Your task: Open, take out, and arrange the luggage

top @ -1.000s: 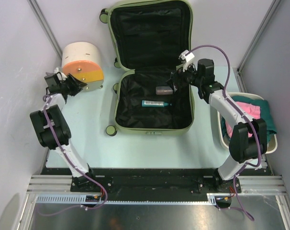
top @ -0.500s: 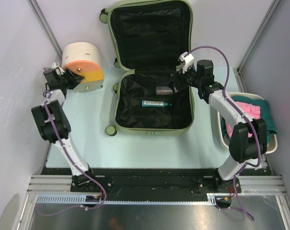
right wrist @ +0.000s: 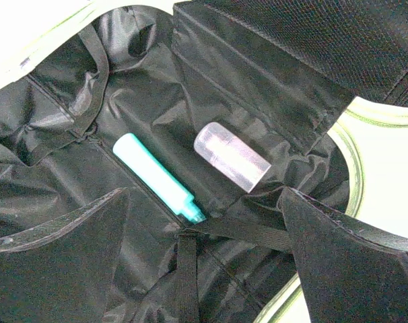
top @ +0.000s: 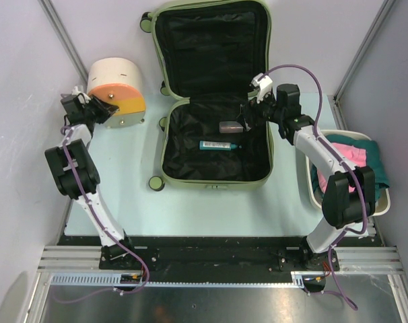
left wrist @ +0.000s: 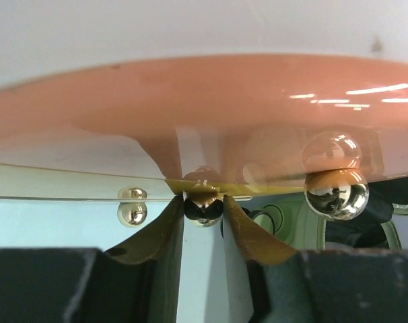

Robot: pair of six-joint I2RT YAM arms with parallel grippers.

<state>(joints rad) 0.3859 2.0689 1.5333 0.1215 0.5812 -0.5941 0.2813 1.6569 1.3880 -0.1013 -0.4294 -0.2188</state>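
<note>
Top external view showed your left gripper (top: 91,111) at the far left, at the knob of the drum container's yellow drawer and well apart from the luggage (top: 215,182). On the left wrist view its jaws stood narrowly apart on either side of a small metal knob (left wrist: 204,207). Whether they pinched it could not be told.

The luggage lay unzipped at the middle of the table (top: 123,202), both black-lined halves facing up. In the near half lay a teal tube (top: 220,145) and, near it but not touching, a clear bottle (top: 231,126). Your right gripper (top: 247,114) hung over that half, close to the bottle, jaws spread wide and empty. The basin (top: 387,200) at far right held pink and teal cloth (top: 362,158).

Judgement: the step in hand was taking hold of the drawer knob to open the drawer.
- You needed to keep the fingers on either side of the knob and close until they held it.
- Round metal was liable to slip, so a slow, centred close was called for.
</note>
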